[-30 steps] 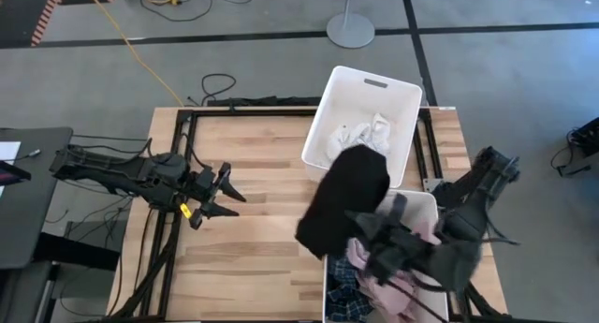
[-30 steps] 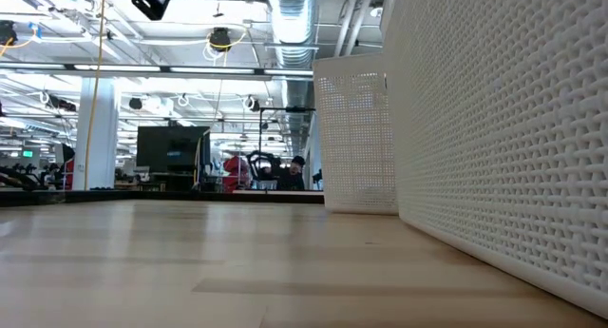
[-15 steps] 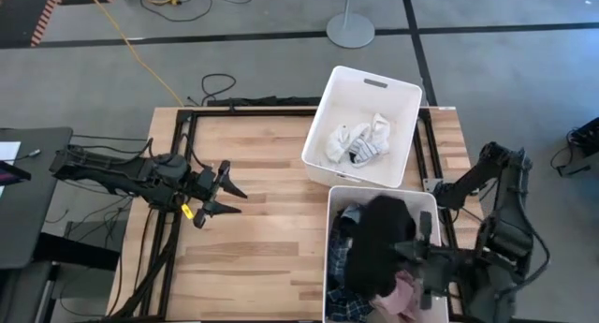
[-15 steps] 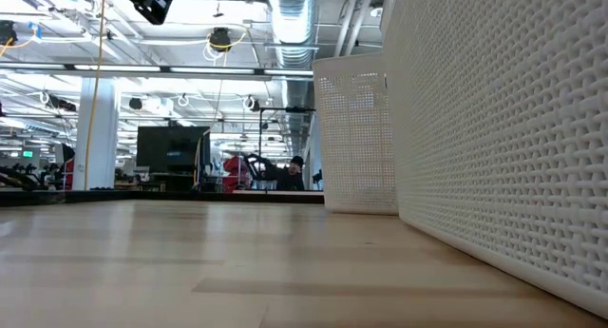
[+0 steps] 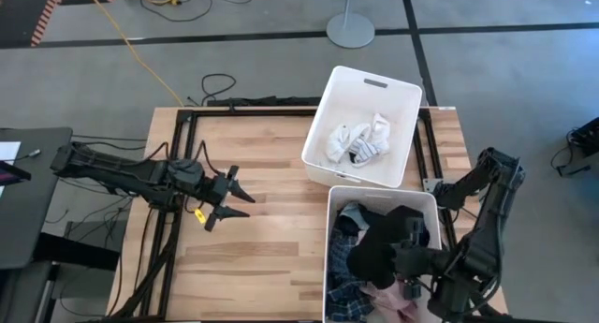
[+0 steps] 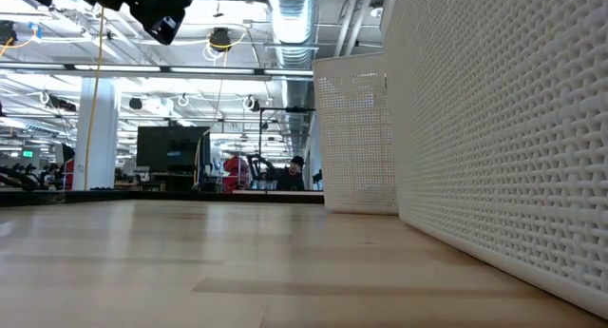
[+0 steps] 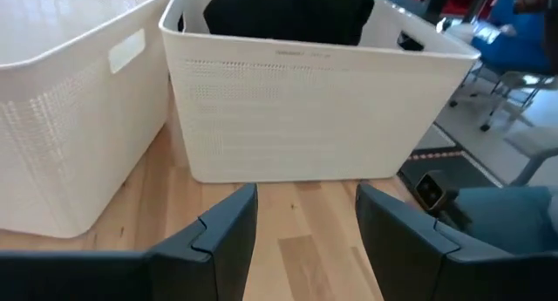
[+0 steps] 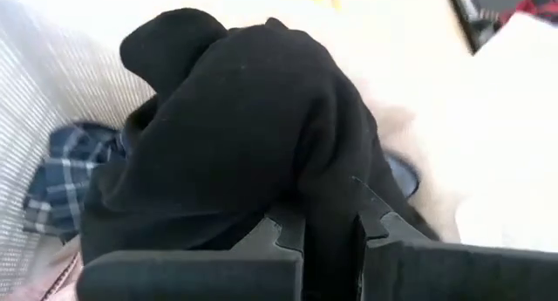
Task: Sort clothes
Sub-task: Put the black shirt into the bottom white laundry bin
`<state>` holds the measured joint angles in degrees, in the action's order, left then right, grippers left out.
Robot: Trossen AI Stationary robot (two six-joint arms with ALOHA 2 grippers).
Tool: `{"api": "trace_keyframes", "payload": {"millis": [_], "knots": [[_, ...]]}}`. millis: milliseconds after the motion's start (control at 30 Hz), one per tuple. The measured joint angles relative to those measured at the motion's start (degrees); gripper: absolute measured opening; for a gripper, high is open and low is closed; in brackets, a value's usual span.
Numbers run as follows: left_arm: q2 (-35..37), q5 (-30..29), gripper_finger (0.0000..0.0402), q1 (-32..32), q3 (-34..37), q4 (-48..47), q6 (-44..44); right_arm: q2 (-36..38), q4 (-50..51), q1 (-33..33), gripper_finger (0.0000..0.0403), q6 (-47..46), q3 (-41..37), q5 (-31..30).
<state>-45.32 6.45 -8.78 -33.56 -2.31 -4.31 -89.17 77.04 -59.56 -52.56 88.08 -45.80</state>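
Socks (image 5: pixel 360 140) lie in far bin (image 5: pixel 342 84); right hand (image 8: pixel 327 236) pinches black piece (image 5: pixel 379 248) over near bin (image 5: pixel 329 220).

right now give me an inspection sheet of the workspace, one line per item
surface: wooden table, bare wood between the left arm and the bins.
job's things: black piece gripped over the near bin; blue plaid shirt and pink piece inside it; white and striped socks in the far bin.
clutter: nothing seen on the table.
hands: right hand shut on the black piece, above the near bin; left hand open, empty, over the table's left part.
cables: yellow cable and black cable on the floor.
surroundings: round stand base; person far off behind the table.
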Motion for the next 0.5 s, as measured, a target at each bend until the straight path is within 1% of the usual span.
{"api": "trace_keyframes", "payload": {"millis": [133, 267, 367, 500], "knots": [[-1.1, -1.1, 0.019, 0.0, 0.0, 0.4, 1.1, 0.0, -2.3, -1.8, 0.0036, -5.9, -6.4, 0.3], [-1.6, -1.8, 0.019, 0.0, 0.0, 2.5, 2.2, 0.0, -8.3, -2.9, 0.0036, -9.2, -13.2, 0.2], [-1.6, -2.0, 0.019, 0.0, 0.0, 3.5, 2.7, 0.1, -15.2, -2.4, 0.0036, -9.0, -18.0, 0.0], [-1.6, -2.4, 0.019, 0.0, 0.0, 3.4, 3.2, 0.1, -24.1, -0.5, 0.0036, -6.4, -23.2, 0.3]]}}
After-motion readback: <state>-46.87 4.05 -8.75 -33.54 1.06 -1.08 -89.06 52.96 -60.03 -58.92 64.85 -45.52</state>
